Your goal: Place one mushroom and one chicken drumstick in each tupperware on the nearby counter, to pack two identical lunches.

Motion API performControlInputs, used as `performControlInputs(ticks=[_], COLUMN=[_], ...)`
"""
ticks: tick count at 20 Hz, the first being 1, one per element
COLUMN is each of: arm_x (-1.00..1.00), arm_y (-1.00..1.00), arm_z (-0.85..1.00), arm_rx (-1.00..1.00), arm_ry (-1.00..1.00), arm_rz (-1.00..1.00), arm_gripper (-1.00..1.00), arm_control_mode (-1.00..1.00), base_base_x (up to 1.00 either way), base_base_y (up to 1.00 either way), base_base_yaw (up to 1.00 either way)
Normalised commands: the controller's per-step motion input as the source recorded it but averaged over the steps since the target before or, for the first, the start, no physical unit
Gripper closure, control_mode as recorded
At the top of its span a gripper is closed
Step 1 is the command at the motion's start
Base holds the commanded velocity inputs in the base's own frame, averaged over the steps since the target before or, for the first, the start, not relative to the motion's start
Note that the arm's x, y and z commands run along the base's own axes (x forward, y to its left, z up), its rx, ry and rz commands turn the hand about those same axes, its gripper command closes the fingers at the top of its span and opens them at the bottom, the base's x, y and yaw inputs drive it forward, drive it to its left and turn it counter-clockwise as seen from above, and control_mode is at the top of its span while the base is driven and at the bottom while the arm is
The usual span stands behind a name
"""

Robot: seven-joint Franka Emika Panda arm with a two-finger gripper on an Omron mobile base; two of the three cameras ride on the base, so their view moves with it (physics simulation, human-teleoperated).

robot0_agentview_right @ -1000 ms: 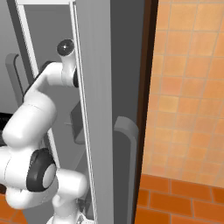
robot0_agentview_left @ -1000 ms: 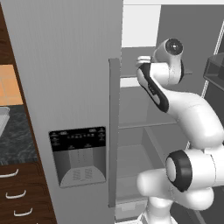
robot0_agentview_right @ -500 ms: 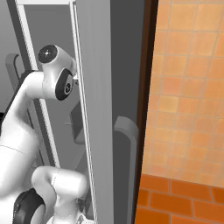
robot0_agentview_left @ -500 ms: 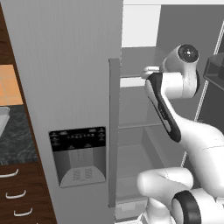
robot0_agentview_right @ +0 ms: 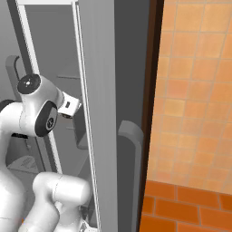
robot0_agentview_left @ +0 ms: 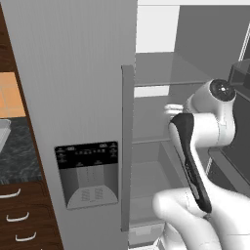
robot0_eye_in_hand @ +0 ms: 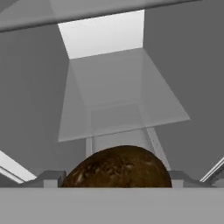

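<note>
Left base view puts you in front of an open fridge (robot0_agentview_left: 161, 161), with the white arm (robot0_agentview_left: 205, 127) reaching in among its glass shelves (robot0_agentview_left: 161, 71); the closed door with the dispenser panel (robot0_agentview_left: 88, 173) stands to the left, and beyond it a strip of dark speckled tabletop (robot0_agentview_left: 14, 156) sits over wood drawers (robot0_agentview_left: 19, 215) with curved handles. You can see only the edge of one tupperware and no drumstick from here, so nothing shows that a lunch has been started. Right base view looks along the edge of the fridge door (robot0_agentview_right: 97, 113), with orange tiled wall (robot0_agentview_right: 195, 90) on the far side; the arm's wrist (robot0_agentview_right: 68, 106) points in toward the fridge, and the jaws themselves are hidden behind the door edge. Hand view gives you the useful part: a rounded brown mushroom (robot0_eye_in_hand: 118, 168) sits right at the bottom, between the two light grey finger tips (robot0_eye_in_hand: 177, 177), with the fridge's grey walls and a clear shelf beyond it. The jaws look to be pinching that mushroom, since it lies close between the tips, though the contact itself is cut off by the frame. Judging by this, you are at the very first item: one mushroom in hand and not yet carried to the tabletop, with the second mushroom, both drumsticks and both containers left to deal with.
</note>
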Motion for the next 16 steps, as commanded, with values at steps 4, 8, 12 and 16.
performControlInputs(ticks=[4, 8, 12, 16], arm_x=[-0.71, -0.67, -0.44, -0.01], arm_y=[0.04, 0.02, 0.06, 0.02], arm_z=[-1.0, -0.86, -0.57, -0.1], arm_rx=[0.1, 0.08, 0.05, 0.0], arm_ry=[0.05, 0.03, 0.02, 0.0], arm_rz=[0.0, 0.0, 0.0, 0.01], arm_gripper=[1.0, 1.0, 1.0, 1.0], arm_control_mode=[-1.0, -1.0, -1.0, -1.0], base_base_x=[0.0, 0.0, 0.0, 0.0], base_base_y=[0.0, 0.0, 0.0, 0.0], base_base_yaw=[0.0, 0.0, 0.0, 0.0])
